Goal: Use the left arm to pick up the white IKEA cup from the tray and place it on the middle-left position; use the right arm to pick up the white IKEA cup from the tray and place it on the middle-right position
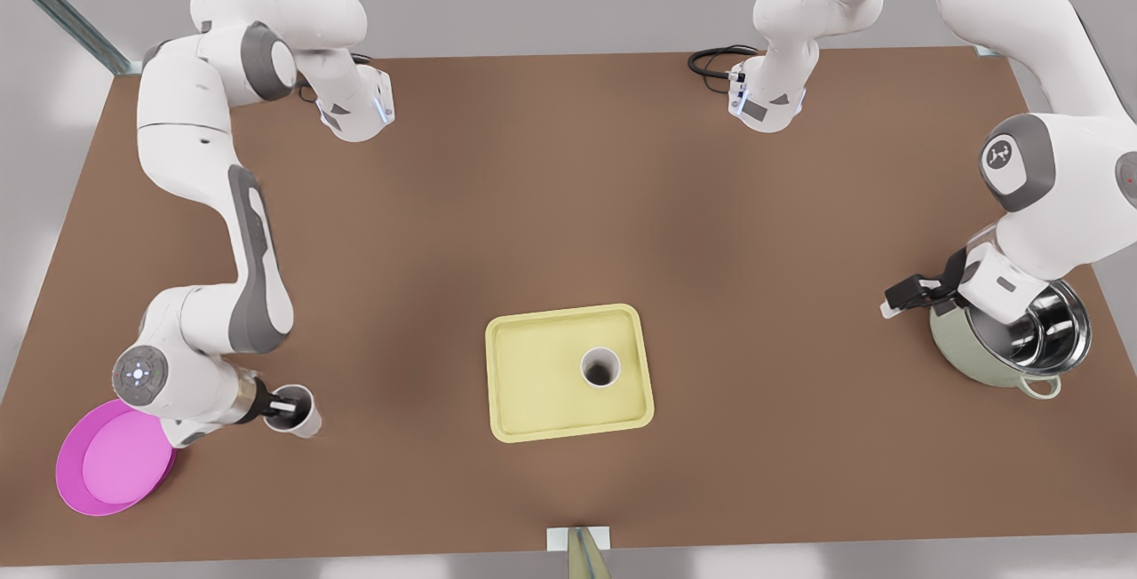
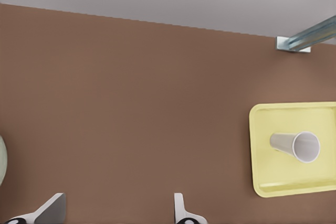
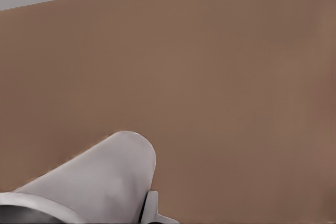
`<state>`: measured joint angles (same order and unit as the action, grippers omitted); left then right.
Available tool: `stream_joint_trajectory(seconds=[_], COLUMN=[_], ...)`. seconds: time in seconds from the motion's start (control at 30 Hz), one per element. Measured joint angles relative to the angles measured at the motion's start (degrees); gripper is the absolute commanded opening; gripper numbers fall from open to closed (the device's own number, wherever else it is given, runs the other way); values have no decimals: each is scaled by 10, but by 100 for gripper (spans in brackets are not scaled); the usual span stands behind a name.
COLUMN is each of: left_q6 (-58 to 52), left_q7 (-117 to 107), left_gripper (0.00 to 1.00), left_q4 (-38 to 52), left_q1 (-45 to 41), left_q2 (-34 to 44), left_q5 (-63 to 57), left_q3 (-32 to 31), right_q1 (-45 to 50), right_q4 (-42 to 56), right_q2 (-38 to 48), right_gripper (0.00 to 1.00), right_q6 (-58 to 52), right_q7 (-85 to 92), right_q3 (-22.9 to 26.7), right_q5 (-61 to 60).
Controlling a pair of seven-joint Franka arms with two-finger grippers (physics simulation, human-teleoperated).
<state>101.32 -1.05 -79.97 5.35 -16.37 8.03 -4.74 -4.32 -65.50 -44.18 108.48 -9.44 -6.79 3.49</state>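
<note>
White tapered cup [image 1: 305, 412] sat clamped between the closed fingers of the right gripper [image 1: 286, 405] in the front view, near a round magenta plate [image 1: 107, 463]. A second white cup [image 1: 600, 368] stood upright on the pale yellow rectangular tray [image 1: 520, 375], well apart from both grippers. The left gripper [image 1: 895, 297] hung just beside a green metal pot [image 1: 964, 357].

From the left wrist view, its fingers [image 2: 51, 208] were spread wide over bare brown tabletop [image 2: 131, 103], holding nothing, with the tray [image 2: 262, 150] and second white cup [image 2: 296, 146] off to one side.

From the right wrist view, the white tapered cup [image 3: 100, 182] lay against one finger [image 3: 151, 209].
</note>
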Motion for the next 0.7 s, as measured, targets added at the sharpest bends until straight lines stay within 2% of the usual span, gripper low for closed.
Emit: stream_joint_trajectory(seconds=[0.27, 0.3, 0.33, 0.53, 0.6, 0.63, 0.67, 0.7], left_q6=[29, 30, 31, 46, 57, 62, 67, 70], left_q7=[28, 30, 33, 63, 48, 37, 27, 14], left_gripper=[100, 100, 100, 100, 100, 100, 100, 100], left_q4=[-1, -1, -1, -8, -3, -5, -6, -7], left_q1=[-12, -12, -12, -23, -65, -99, -127, -149], left_q2=[-3, -3, -3, -41, -57, -62, -65, -70], left_q5=[-1, 0, -1, -23, -33, -44, -56, -66], left_q3=[-3, -3, -3, -2, -7, -9, -9, -10], right_q1=[-11, -11, -11, -11, -11, -12, -14, -15], right_q4=[-5, -5, -5, -6, -6, -6, -6, -6], right_q2=[-60, -63, -65, -69, -70, -70, -70, -70], right_gripper=[0, 18, 25, 32, 34, 53, 59, 59], right_q6=[38, 43, 47, 60, 62, 63, 64, 65], right_q7=[126, 138, 149, 199, 212, 218, 223, 228], right_q3=[1, 1, 1, 1, 1, 2, 1, 1], right_q5=[36, 36, 40, 50, 51, 52, 53, 55])
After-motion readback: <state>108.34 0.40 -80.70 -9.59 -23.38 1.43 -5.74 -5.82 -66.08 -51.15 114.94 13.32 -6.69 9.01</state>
